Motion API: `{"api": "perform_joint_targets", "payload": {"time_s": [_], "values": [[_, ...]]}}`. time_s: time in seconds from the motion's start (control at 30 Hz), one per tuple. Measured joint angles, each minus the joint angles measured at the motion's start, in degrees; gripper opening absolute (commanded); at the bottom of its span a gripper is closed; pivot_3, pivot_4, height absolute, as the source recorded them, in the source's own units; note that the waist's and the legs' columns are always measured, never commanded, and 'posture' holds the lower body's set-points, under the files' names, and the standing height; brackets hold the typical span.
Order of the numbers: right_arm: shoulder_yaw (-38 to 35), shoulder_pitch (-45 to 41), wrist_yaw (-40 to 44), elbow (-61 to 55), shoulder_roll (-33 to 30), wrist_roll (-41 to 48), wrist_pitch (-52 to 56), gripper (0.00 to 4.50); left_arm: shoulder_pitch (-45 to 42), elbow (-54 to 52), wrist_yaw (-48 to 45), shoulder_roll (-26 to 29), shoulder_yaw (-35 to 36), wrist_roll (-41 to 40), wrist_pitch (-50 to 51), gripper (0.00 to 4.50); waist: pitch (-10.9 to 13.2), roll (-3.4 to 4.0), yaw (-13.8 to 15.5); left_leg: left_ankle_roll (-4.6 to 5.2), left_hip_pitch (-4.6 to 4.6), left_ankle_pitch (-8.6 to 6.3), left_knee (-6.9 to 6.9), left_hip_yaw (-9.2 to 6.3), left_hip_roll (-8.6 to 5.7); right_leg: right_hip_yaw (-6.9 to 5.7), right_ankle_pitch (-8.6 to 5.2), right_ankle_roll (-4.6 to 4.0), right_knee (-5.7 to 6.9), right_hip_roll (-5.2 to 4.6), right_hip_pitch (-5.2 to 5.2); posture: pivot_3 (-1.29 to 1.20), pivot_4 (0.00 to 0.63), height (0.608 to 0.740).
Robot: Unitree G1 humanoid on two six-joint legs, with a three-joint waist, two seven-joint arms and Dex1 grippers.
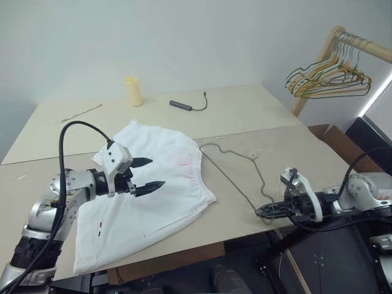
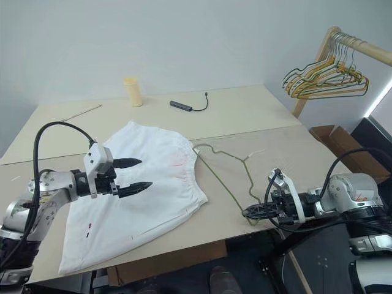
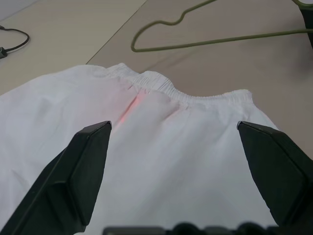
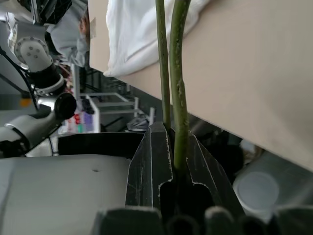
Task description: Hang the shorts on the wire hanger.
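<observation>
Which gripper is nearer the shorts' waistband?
Left. The left gripper hovers open over the shorts, near the waistband. The right gripper is off at the table edge, shut on the wire hanger.

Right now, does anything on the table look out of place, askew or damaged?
The wire hanger is held up off the table with one corner past the table's front edge, clamped there in the right gripper. The shorts sprawl rumpled, with a faint pink-red spot near the waistband. Nothing looks damaged.

White thin-fabric shorts (image 1: 156,184): lay flat, spread out on the surface.
Thin grey-brown wire hanger (image 1: 236,177): held up off the table in the right gripper, its far end near the waistband.
</observation>
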Motion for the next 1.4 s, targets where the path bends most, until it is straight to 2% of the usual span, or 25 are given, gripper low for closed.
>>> {"api": "perform_joint_targets", "payload": {"time_s": [0.17,0.53,0.8,1.07,1.4], "values": [[4.39,-3.37,3.71,5.70,0.20,-3.08,-2.20,0.00,0.03,-0.15,-0.27,0.00,-0.03,0.31,0.01,4.48,0.02,0.03,-0.15,0.00,-0.01,0.00,0.00,0.00,0.00,0.01,0.00,0.01,0.00,0.01,-0.02,-0.14,0.000,0.740],[8.83,-8.23,6.95,16.11,7.22,-10.74,-8.12,0.00,1.10,-1.06,-0.62,-0.17,0.10,1.02,0.29,4.48,0.02,0.04,0.34,0.00,-0.04,0.00,0.02,-0.01,-0.01,0.01,0.09,-0.12,0.05,0.00,-0.04,-0.13,0.000,0.740],[9.38,-9.06,11.52,15.38,7.32,-11.60,-9.48,0.00,1.85,-1.07,0.42,-0.18,0.13,1.25,0.29,4.48,0.03,0.05,0.65,0.00,-0.04,0.00,0.05,-0.02,-0.01,-0.02,0.19,-0.28,0.08,0.00,-0.02,-0.12,0.000,0.740],[14.29,-13.23,16.32,17.68,8.85,-15.77,-12.94,0.00,1.89,-1.10,0.72,-0.46,-0.19,2.28,0.15,4.48,0.03,0.06,0.45,0.00,0.00,0.00,0.06,-0.02,-0.01,-0.01,0.20,-0.30,0.12,0.01,-0.02,-0.10,0.000,0.740],[18.84,-24.23,18.26,34.31,16.81,-24.68,-19.94,0.00,3.55,-4.21,2.36,-2.40,-0.14,2.16,0.39,4.48,0.02,0.06,0.82,0.00,-0.06,0.00,0.08,-0.06,-0.04,-0.03,0.27,-0.41,0.17,-0.02,-0.06,-0.06,0.000,0.740]]}}
